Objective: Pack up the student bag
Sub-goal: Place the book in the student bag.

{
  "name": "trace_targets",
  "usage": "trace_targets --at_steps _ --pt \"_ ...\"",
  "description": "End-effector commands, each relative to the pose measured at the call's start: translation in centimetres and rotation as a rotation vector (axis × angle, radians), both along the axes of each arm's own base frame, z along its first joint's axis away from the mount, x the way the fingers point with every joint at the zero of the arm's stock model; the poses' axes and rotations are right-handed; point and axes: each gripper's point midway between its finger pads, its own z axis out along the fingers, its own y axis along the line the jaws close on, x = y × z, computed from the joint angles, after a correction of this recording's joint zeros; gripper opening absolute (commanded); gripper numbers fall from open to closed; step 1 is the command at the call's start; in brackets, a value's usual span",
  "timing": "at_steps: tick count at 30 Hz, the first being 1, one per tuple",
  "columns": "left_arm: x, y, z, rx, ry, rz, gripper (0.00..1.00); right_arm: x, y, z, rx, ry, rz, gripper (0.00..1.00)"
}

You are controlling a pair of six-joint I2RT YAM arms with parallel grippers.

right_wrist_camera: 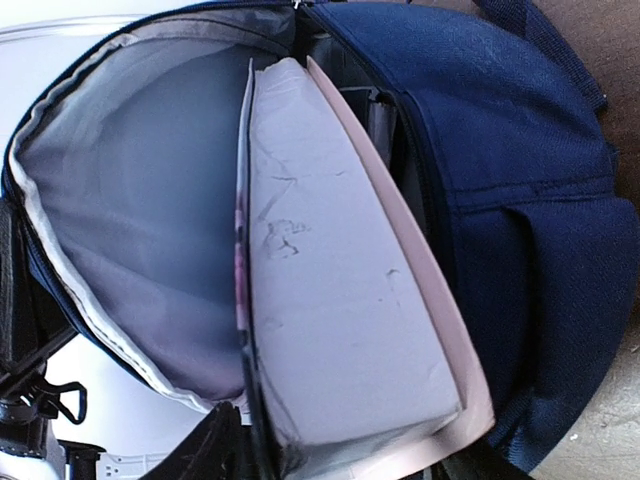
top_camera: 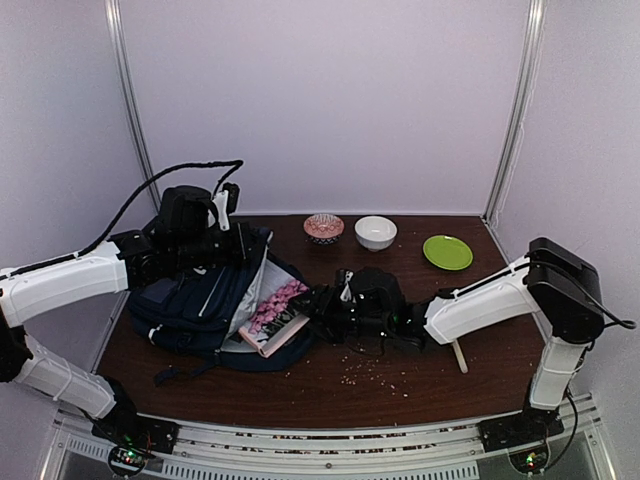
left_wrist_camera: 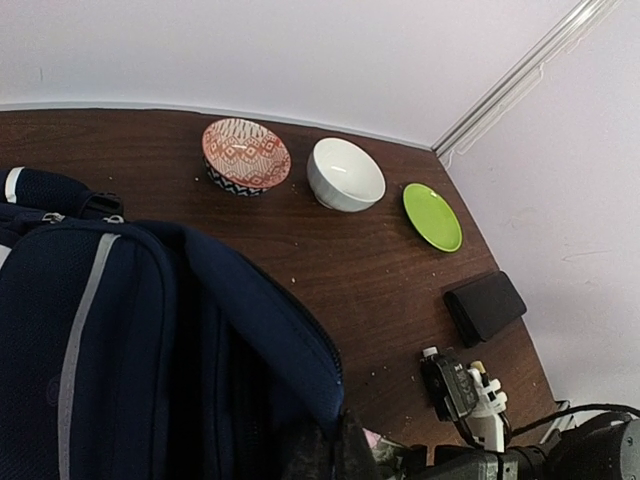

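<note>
1. While my right pincer (top_camera: 322,312) sits at the near end of the book (top_camera: 276,316), its jaws stand wide, one on each side of the thick page block. I cannot tell whether they press on it or only flank it.
2. That pink-covered book is partway into the student bag (top_camera: 200,295). Its far end lies in the grey-lined main pocket and its near end pokes out of the mouth.
3. My left pincer (top_camera: 224,222) is closed and seems to pinch the bag's upper rim, holding the mouth lifted open.
4. The bag lies on its side on the left part of the desk (top_camera: 420,275), mouth towards my right arm.
5. As I judge it, the packing is underway but not finished: the book needs pushing fully in, and the zip is open.
6. Out on the desk lie a black case (left_wrist_camera: 485,306), a patterned bowl (top_camera: 323,228), a white bowl (top_camera: 375,232) and a green plate (top_camera: 447,252). Which of them belong in the bag I cannot say.
</note>
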Motion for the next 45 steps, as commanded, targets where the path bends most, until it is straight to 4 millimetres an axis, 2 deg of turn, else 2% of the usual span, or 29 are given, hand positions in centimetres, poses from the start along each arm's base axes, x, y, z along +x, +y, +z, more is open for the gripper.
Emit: trace_targets --at_steps 1,6,15,19,23,27,34,38,45 --pt "-0.6 -2.1 6.1 -0.156 -0.126 -0.08 0.0 1.0 1.4 3.2 0.071 -0.08 0.033 0.58" --pt "-1.4 -2.5 6.1 -0.137 -0.119 -0.116 0.0 1.0 2.5 3.9 0.081 -0.083 0.095 0.5" --pt "-4.1 -2.4 7.1 -0.058 -0.149 -0.253 0.0 1.3 1.7 6.1 0.095 -0.106 0.166 0.4" --pt "-5.4 -1.6 8.3 -0.019 -0.192 -0.296 0.0 1.3 2.2 7.2 0.079 -0.124 0.216 0.4" --pt "-6.1 -1.3 9.7 -0.048 -0.214 -0.31 0.0 1.7 3.5 7.7 0.09 -0.121 0.225 0.39" --pt "-6.5 -1.7 10.9 -0.114 -0.21 -0.322 0.0 1.7 5.6 7.9 0.124 -0.113 0.23 0.39" --pt "-6.3 -2.0 11.7 -0.214 -0.193 -0.294 0.0 2.6 8.4 7.8 0.16 -0.112 0.194 0.39" --pt "-6.6 -2.8 12.3 -0.252 -0.192 -0.308 0.0 2.9 10.3 8.1 0.175 -0.114 0.2 0.38" --pt "-7.9 -5.3 13.5 -0.269 -0.201 -0.373 0.0 3.2 12.6 7.6 0.186 -0.094 0.219 0.38"
